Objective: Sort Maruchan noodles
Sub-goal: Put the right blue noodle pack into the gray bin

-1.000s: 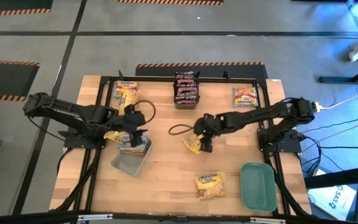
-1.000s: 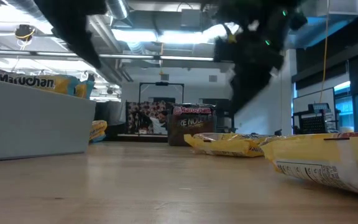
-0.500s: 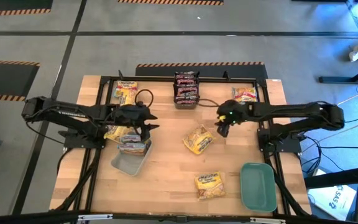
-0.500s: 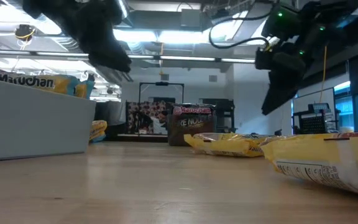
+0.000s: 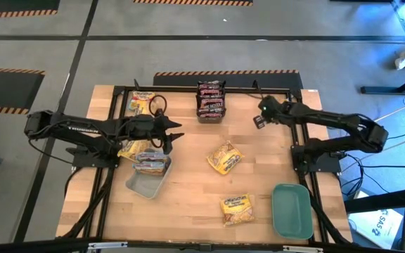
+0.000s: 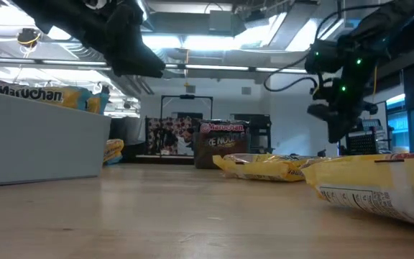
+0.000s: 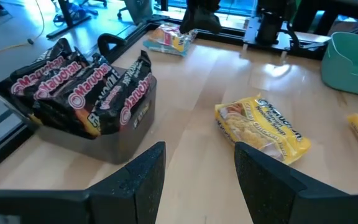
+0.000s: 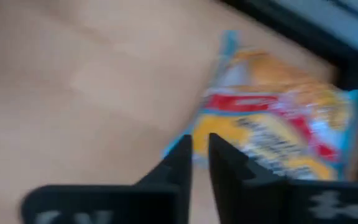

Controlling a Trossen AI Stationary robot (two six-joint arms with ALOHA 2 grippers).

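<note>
Maruchan noodles lie in several places. One yellow packet is flat in the table's middle and another is near the front edge. Dark packets fill a grey bin at the far edge. A pale packet with red print lies flat at the far right. My right gripper hovers just beside that packet, shut and holding nothing. My left gripper is open and holds nothing. It hangs near the grey tray and points toward the table's middle.
More yellow packets lie at the far left corner, and mixed packets sit in the grey tray. A teal tray stands at the near right. Bare wood lies between the two yellow packets and the trays.
My right gripper has left the yellow packet lying in the table's middle. It has swung toward the far right corner, rolling as it went, and now hangs by the pale packet. My left gripper has drawn away from the grey tray toward the far edge and tipped up nearer to level.
</note>
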